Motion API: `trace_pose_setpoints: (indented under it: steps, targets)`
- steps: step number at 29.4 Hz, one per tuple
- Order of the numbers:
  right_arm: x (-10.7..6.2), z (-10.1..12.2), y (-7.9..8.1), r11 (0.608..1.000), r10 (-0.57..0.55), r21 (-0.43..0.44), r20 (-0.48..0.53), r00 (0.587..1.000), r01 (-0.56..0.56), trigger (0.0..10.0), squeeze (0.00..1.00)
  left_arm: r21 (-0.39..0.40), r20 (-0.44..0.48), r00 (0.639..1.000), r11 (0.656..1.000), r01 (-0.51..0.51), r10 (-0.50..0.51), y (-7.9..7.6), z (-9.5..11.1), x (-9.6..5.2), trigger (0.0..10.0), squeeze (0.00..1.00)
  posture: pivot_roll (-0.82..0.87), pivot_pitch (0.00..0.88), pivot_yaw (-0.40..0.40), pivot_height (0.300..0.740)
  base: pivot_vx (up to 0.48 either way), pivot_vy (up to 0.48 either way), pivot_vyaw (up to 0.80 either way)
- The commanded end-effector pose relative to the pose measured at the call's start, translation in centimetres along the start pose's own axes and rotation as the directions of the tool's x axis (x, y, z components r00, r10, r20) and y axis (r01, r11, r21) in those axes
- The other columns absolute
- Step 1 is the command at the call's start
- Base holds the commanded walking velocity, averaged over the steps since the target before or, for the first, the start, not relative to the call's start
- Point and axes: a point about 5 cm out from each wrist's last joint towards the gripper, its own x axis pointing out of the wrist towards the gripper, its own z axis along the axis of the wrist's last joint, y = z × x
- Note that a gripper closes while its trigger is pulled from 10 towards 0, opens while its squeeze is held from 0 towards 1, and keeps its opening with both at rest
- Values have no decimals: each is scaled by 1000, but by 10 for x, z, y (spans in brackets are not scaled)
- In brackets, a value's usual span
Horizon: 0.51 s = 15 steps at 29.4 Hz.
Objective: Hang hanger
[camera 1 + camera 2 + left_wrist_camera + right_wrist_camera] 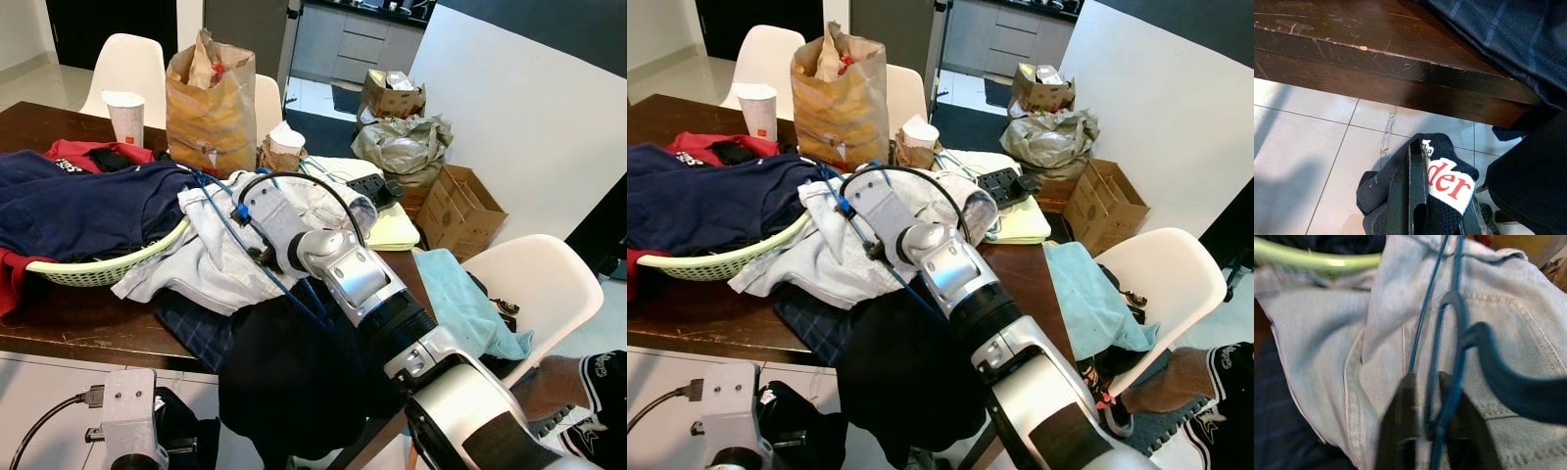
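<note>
Heaped clothes point(206, 255) and a green basket point(108, 266) crowd the bench point(88, 328); a paper bag point(211, 103) and cup point(125, 116) block the far side. Bare wood lies along its near edge.

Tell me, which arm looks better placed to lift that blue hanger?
The right. Its gripper has its jaws closed around the blue hanger on the pale jeans. The left gripper hangs below the table edge, holding dark cloth.
</note>
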Motion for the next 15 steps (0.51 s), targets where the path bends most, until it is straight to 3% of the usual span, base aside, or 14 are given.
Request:
trace_pose_setpoints:
  steps: [1,15]
  targets:
    - [-2,1,-4,999,-7,41,20,1000,7,0,0,11,35,999,1000,7,-7,-2,9,0,10000,0,133,0,-173,740,0,0,0]
    - [-2,3,-5,998,7,55,64,998,-10,0,0,26,61,998,999,19,-21,-3,17,4,10000,0,132,0,-168,740,0,0,0]
